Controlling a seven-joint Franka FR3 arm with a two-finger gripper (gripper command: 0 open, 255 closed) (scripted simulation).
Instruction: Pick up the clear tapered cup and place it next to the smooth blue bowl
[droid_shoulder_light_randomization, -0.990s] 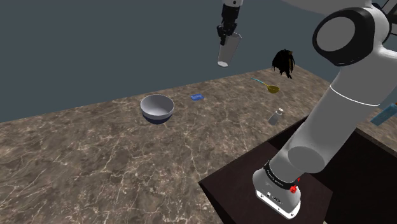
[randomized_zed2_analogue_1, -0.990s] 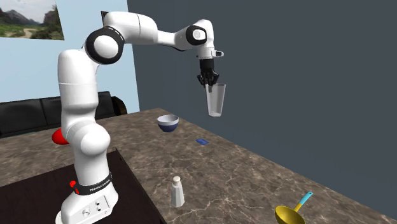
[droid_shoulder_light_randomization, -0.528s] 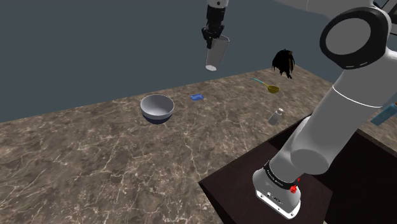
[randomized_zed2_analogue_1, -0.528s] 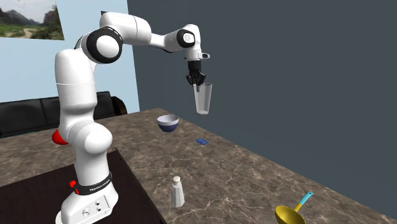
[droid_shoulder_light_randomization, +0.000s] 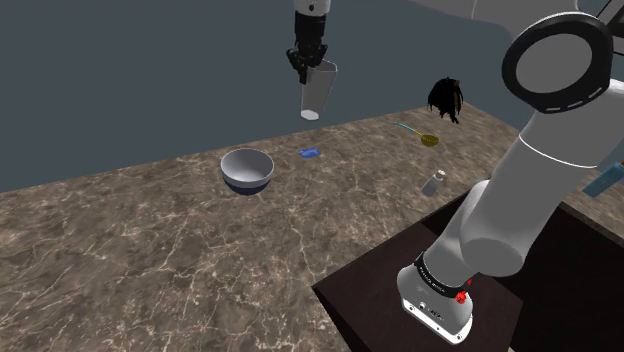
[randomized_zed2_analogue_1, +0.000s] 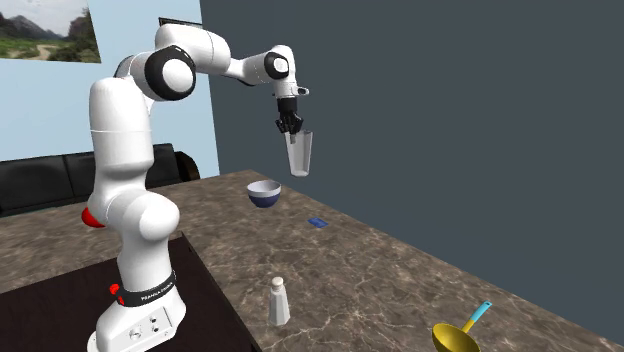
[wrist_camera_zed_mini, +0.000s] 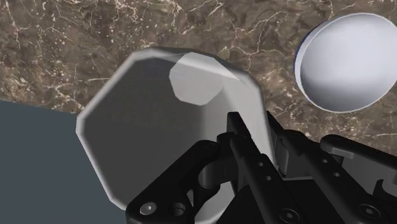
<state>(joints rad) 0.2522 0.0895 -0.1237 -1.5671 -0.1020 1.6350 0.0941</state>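
Gripper: fingers pinching rim of pale tapered cup. Cup in air over marble counter, up/right of blue bowl in shoulder view. Base band lettering: illegible.

The white arm stretches high and outward, its black pincer pointing down, clamped on the cup at its rim

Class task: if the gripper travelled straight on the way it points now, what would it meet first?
Probably bare counter. The gripper points down, clasping the cup, and the wrist view shows marble beyond the cup, with the bowl off to one side. Depth is unclear.
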